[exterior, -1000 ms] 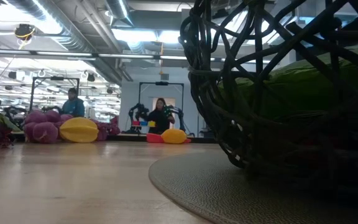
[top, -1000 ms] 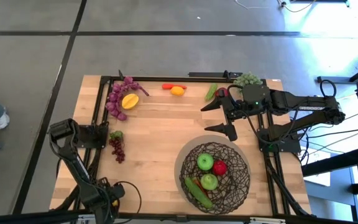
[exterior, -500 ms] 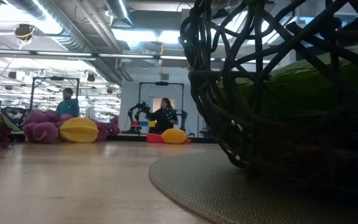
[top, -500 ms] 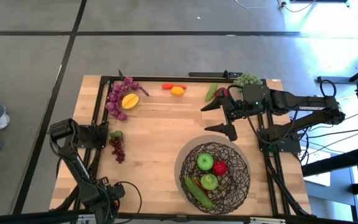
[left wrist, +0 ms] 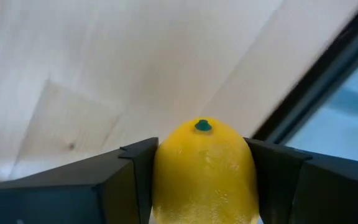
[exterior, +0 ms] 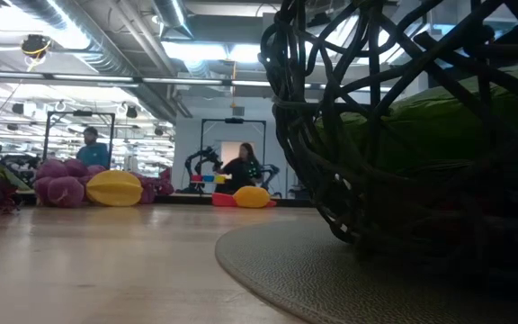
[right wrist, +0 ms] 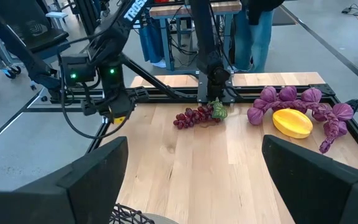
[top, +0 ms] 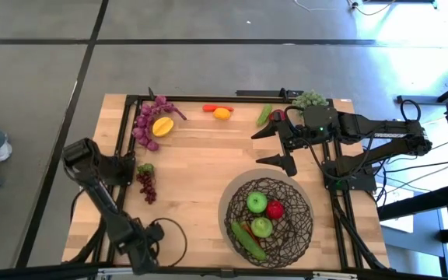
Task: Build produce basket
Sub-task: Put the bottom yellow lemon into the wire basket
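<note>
my left gripper [left wrist: 204, 180] is clamped on a lemon [left wrist: 204, 165], one finger on each flank, stem nub pointing away from the wrist, so the grip sits across the fruit's middle and it shouldn't squirt out. in the high view that gripper is low at the near-left corner of the table [top: 201, 167], close to the frame rail, well apart from the basket [top: 269, 215]. i judge the grab is done and the carry across to the basket comes next.

my right gripper [top: 277, 145] hangs with fingers spread wide and nothing between them, just beyond the basket's far rim. it looks parked there to keep the drop zone clear, yet near the far-edge produce.

the basket sits near-right on a round mat [top: 225, 204], already holding a green apple [top: 257, 203], a red apple [top: 275, 209], a second green apple [top: 262, 227] and a cucumber [top: 250, 243]. open mesh and a wide mouth, so a drop from above should do.

left out on the table: dark red grapes [top: 146, 184] by the left rail, a braid of purple bulbs [top: 148, 124] around a yellow fruit [top: 162, 126] far-left, a small orange and red pair [top: 219, 112] at the far edge, a green vegetable [top: 264, 115] and green grapes [top: 309, 99] far-right.
</note>
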You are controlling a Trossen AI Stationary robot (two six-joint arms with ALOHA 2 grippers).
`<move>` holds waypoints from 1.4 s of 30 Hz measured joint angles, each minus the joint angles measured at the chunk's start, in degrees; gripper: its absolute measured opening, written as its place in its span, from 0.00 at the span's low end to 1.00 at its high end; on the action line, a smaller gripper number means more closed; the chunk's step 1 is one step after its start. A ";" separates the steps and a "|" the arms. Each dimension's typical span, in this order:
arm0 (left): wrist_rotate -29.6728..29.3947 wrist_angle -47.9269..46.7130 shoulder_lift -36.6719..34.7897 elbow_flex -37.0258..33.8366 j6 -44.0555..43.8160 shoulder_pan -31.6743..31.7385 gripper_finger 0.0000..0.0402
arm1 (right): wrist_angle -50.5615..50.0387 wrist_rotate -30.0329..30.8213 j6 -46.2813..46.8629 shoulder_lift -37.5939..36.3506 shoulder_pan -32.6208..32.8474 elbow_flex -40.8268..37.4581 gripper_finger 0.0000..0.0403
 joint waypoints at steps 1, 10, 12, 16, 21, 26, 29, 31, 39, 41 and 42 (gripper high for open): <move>-0.46 -0.01 -0.84 0.00 0.00 0.95 0.43 | 0.00 0.00 0.02 0.00 0.02 0.00 0.91; -10.58 0.56 -10.55 0.00 4.64 10.95 0.43 | 0.02 0.00 -3.89 0.02 0.02 0.00 0.91; -14.93 1.76 -12.77 0.00 7.16 13.30 0.43 | -0.48 -0.29 -0.40 0.02 0.04 0.00 0.91; -22.64 8.80 -16.37 0.02 15.42 18.02 0.43 | -7.86 -1.70 2.40 -0.10 0.04 0.02 0.91; -25.42 21.89 -17.25 0.02 26.70 24.09 0.43 | -20.15 -8.16 5.89 -0.22 0.12 0.02 0.91; -24.93 31.27 -14.36 0.07 34.38 29.47 0.43 | -22.24 -9.45 6.91 -0.59 2.16 0.02 0.91; -23.26 39.10 -12.08 0.08 37.92 31.79 0.43 | -23.31 -9.51 9.41 -0.83 3.36 0.02 0.91; -21.65 43.84 -10.14 0.09 39.78 33.14 0.43 | -24.24 -9.31 10.47 -0.81 4.32 0.02 0.91; -20.06 56.69 -0.41 0.11 42.74 35.64 0.43 | -23.60 -4.48 10.95 -0.81 6.87 0.02 0.91; -20.03 58.48 1.99 0.09 43.89 35.79 0.43 | -23.56 -3.35 10.99 -0.81 7.18 0.02 0.91; -20.04 59.59 3.14 0.09 44.40 35.82 0.43 | -23.53 -3.06 10.99 -0.81 7.31 0.02 0.91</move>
